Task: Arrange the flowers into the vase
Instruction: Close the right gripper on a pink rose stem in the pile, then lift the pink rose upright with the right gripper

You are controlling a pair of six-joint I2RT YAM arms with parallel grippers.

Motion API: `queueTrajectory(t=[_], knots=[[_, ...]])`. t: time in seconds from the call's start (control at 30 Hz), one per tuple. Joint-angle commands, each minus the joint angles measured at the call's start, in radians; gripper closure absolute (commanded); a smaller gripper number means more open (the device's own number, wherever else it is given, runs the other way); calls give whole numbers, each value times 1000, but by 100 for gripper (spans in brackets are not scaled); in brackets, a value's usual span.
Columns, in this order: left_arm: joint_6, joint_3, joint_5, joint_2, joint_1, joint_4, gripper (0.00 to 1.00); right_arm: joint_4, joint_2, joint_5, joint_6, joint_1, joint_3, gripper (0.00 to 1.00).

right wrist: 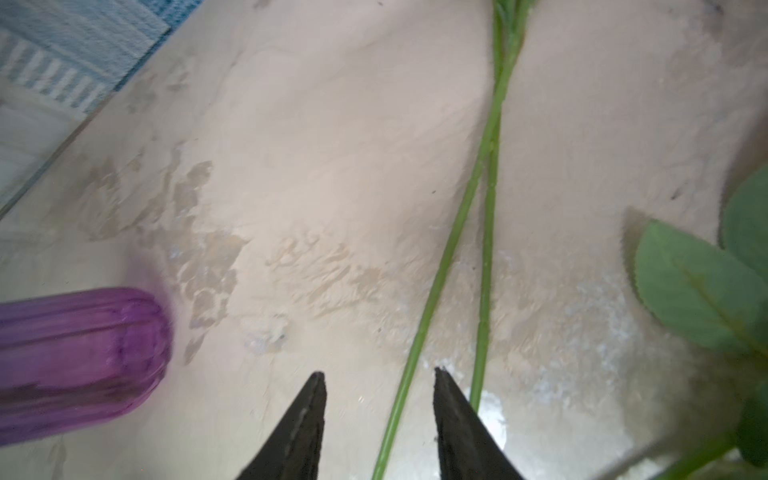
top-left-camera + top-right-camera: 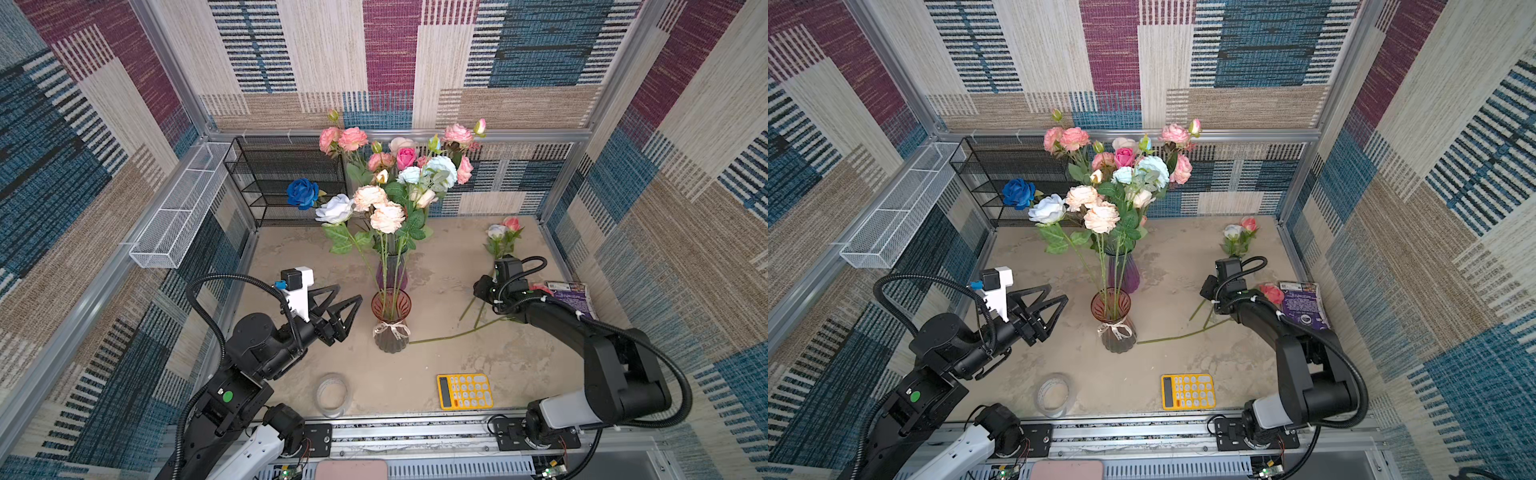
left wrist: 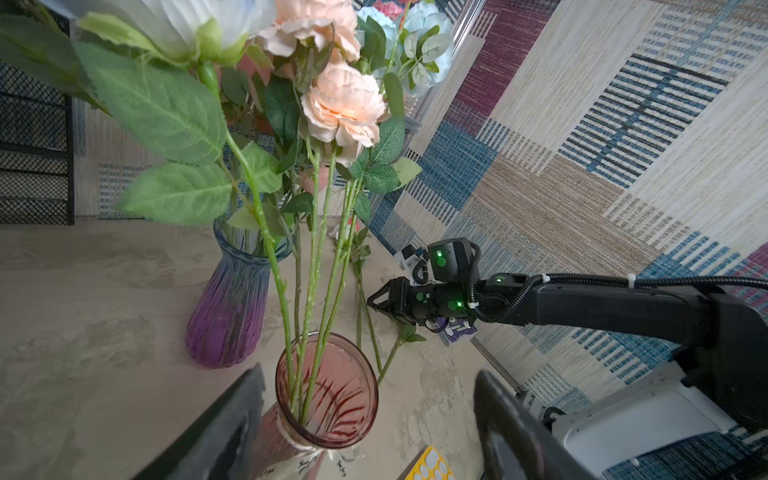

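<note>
Long-stemmed artificial roses point(image 2: 386, 216) in pink, peach, white, pale blue and one deep blue: most stand upright in two vases mid-table. Several green stems sit in the ribbed pink glass vase point(image 2: 390, 320) with a twine bow. The rest are in the ribbed purple glass vase point(image 2: 391, 272) just behind it. The loose roses point(image 2: 503, 235) lie flat on the right of the table. One long stem ends just beside the pink vase's base.

I see a bare beige tabletop point(image 2: 436, 266) between the vases and the loose stems. The front strip holds a clear tape roll point(image 2: 332, 395) and a yellow calculator point(image 2: 464, 391), both well apart from the vases. A black wire mesh shelf point(image 2: 286, 166) fills the back left corner. A purple printed packet point(image 2: 571, 297) lies at the right edge.

The left gripper point(image 2: 350, 292) has its jaws spread wide and empty, with the tips near the pink vase's rim and not touching it. The right gripper point(image 1: 379, 372) is low over the loose stems with its jaws parted. One stem runs through the gap with neither finger pressing it. A second stem passes behind one finger.
</note>
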Motion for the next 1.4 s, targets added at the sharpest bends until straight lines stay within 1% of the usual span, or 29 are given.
queueTrajectory(t=[0.0, 0.1, 0.27, 0.47, 0.5, 0.63, 0.73, 0.83, 0.9, 1.1, 1.37], knots=[[-34, -15, -10, -12, 1, -9, 20, 40, 82, 9, 21, -22, 43, 56], [-36, -24, -18, -26, 2, -13, 20, 40, 153, 15, 26, -39, 78, 58], [-26, -25, -32, -45, 1, -24, 20, 17, 229, 53, 35, -47, 126, 59], [-13, -16, -44, -55, 1, -34, 20, -33, 326, 83, 24, -50, 190, 65], [-12, -15, -45, -55, 1, -36, 21, -40, 337, 85, 21, -50, 199, 67], [-11, -7, -42, -55, 1, -39, 21, -37, 345, 72, 11, -56, 194, 83], [-8, 4, -31, -48, 1, -41, 21, -7, 298, 68, -3, -56, 170, 94], [-3, 18, -8, -31, 1, -41, 21, 15, 232, 73, -23, -56, 151, 100], [-4, 30, 5, -19, 1, -41, 21, 31, 178, 74, -37, -57, 133, 100], [-10, 49, 30, -4, 1, -24, 21, 81, -54, 50, -60, -56, 63, 100], [20, 124, 66, 15, 1, -35, 21, 156, -472, -75, -27, -46, -51, 100]])
